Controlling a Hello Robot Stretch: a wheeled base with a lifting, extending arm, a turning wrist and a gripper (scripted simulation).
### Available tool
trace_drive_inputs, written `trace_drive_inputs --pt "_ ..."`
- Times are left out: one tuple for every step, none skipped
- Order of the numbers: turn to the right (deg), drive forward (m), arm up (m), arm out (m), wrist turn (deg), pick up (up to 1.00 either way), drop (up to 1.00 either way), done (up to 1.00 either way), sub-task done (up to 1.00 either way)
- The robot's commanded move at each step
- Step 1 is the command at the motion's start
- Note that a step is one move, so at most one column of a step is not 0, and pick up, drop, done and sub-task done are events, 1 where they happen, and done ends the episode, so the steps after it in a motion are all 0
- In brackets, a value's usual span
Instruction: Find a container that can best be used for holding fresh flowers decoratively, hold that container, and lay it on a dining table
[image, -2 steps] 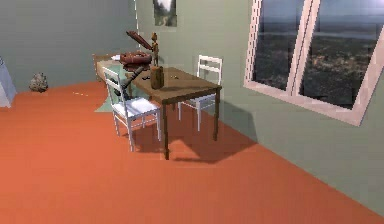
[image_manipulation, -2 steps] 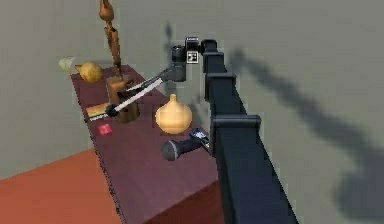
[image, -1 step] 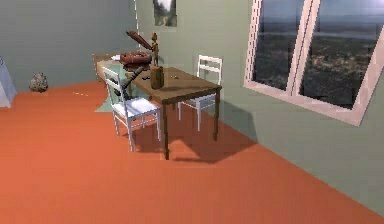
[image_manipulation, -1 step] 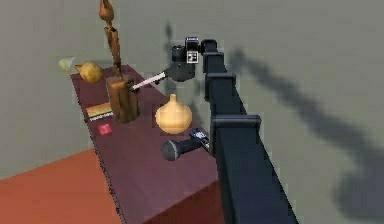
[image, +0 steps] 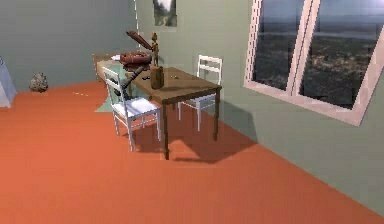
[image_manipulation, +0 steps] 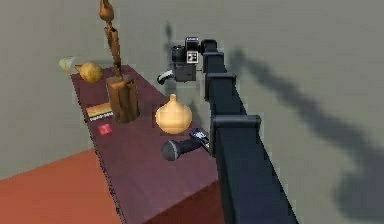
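In the arm side view a round pale-orange vase (image_manipulation: 172, 114) with a narrow neck stands on a dark red sideboard top (image_manipulation: 150, 185). My arm's dark bar (image_manipulation: 235, 130) rises just right of it, along the sideboard's right edge. The gripper (image_manipulation: 167, 72) is at the arm's far end, by the sideboard's far corner; I cannot tell whether it holds anything. In the forward view a wooden dining table (image: 185, 88) stands ahead by the green wall, with a dark bottle-like thing (image: 157, 75) and a dark reddish object (image: 140, 40) on it.
On the sideboard also stand a tall wooden sculpture (image_manipulation: 118, 70), a dark cylinder (image_manipulation: 185, 148), a red flat item (image_manipulation: 100, 115) and a yellow thing (image_manipulation: 90, 71). White chairs (image: 130, 105) (image: 207, 80) flank the table. A large window (image: 320, 55) lies right; open orange floor (image: 150, 185) leads ahead.
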Motion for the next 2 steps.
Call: trace_drive_inputs --pt "0.0 0.0 -0.22 0.0 0.0 0.0 0.0 0.0 0.0" --pt "0.0 0.0 0.0 0.0 0.0 1.0 0.0 0.0 0.0"
